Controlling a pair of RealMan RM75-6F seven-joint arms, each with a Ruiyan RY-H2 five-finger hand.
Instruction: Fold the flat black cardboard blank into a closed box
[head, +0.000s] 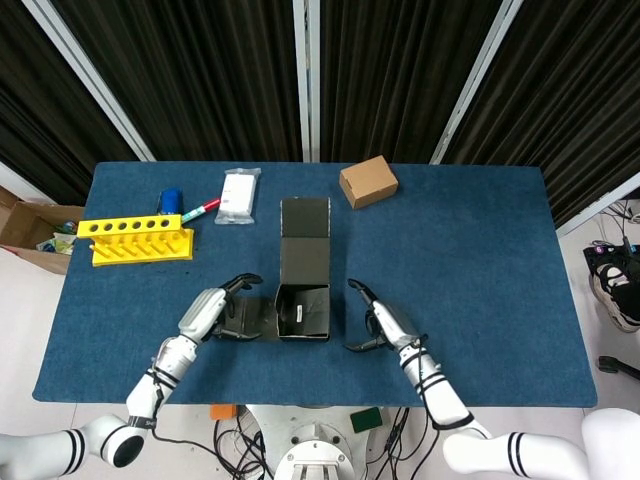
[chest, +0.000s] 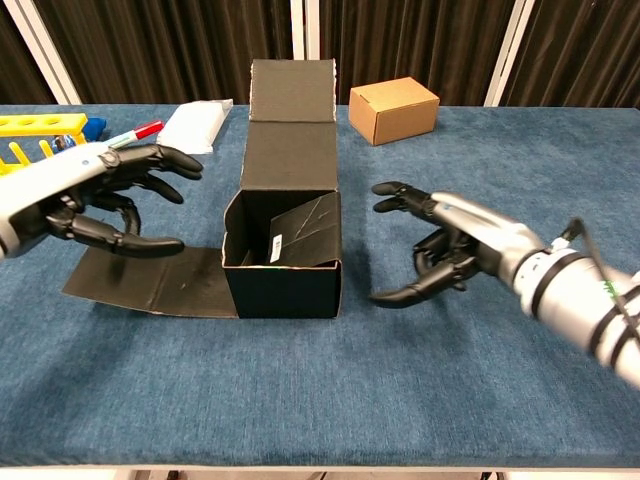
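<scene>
Blue table (head: 480, 250); black box (chest: 285, 255) with unreadable white label (chest: 274, 244).

The black box (chest: 285, 235) at centre frame looks like matt cardboard, faintly scuffed inside. Plain brown cardboard makes the small box (chest: 393, 109) upper right. The desk (chest: 400, 400) wears a rough blue cloth. Upper left, the yellow rack (head: 136, 239) looks like smooth plastic. Both hands' fingers (chest: 400, 293) are glossy black.

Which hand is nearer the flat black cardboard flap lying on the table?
Left. The left hand hovers over the flat black cardboard flap; the right hand is beyond the box's opposite side.
</scene>
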